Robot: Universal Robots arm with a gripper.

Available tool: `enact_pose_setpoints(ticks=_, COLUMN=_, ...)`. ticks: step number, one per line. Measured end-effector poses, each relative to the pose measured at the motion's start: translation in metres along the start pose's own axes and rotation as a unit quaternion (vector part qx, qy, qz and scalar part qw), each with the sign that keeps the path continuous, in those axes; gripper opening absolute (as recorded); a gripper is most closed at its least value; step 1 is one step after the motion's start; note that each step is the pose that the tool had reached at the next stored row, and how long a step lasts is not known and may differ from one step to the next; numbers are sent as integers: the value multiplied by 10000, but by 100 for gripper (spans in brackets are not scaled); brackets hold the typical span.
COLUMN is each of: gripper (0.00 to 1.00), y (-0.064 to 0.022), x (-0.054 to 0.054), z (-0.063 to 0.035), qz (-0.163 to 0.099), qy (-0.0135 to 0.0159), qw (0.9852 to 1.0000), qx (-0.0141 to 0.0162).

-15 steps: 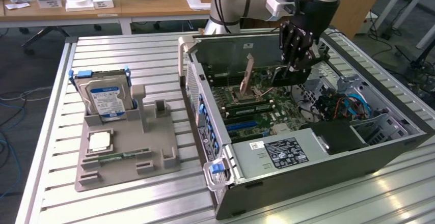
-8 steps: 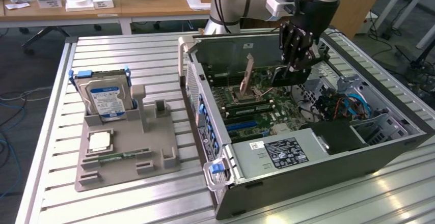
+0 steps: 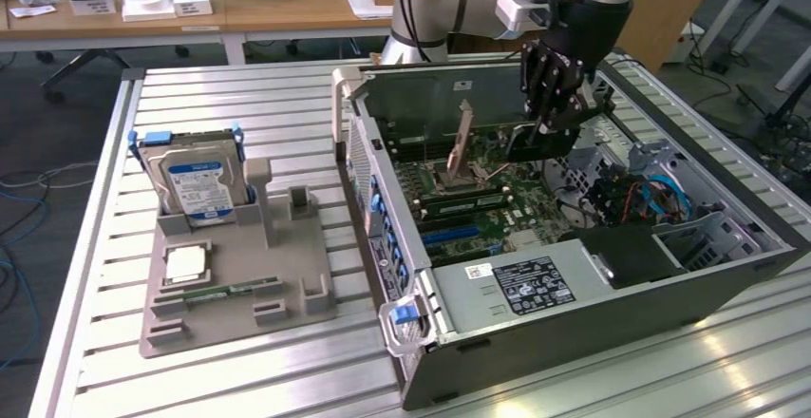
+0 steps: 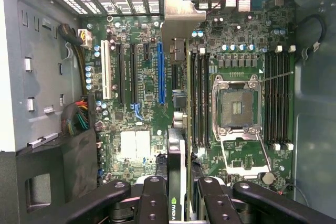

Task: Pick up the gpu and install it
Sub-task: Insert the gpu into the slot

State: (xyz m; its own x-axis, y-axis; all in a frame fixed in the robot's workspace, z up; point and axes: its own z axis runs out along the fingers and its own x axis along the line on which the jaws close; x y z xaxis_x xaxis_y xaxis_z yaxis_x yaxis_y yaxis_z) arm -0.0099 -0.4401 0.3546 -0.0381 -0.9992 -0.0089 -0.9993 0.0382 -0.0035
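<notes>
So the gripper (image 3: 553, 122) is down inside the open pc case (image 3: 571, 290) on the exterior view's right of the counter (image 3: 254, 385), pinching the gpu (image 4: 177, 150) on edge between its fingers. The card hangs over the motherboard (image 4: 136, 114), just beside the blue slot (image 4: 160, 74). Can't tell if it's touching the board. The hard drive (image 3: 190, 188) stands in its grey holder (image 3: 241, 290) off to the left.

gpu (image 4: 175, 166) x1 | hdd (image 3: 190, 182) x1 | pc case (image 3: 571, 337) x1 | parts tray (image 3: 235, 315) x1
</notes>
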Motion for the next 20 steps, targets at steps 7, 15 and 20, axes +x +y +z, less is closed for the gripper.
enact_pose_setpoints(ticks=7, gripper=27, y=18, x=13, z=1, qz=-1, qy=-1, qw=10000, qx=2)
enact_pose_setpoints(ticks=15, gripper=27, y=21, x=71, z=41, qz=0, qy=0, qw=10000, qx=1)
enact_pose_setpoints(ticks=20, gripper=27, y=33, x=74, z=99, qz=1, qy=0, qw=10000, qx=1)
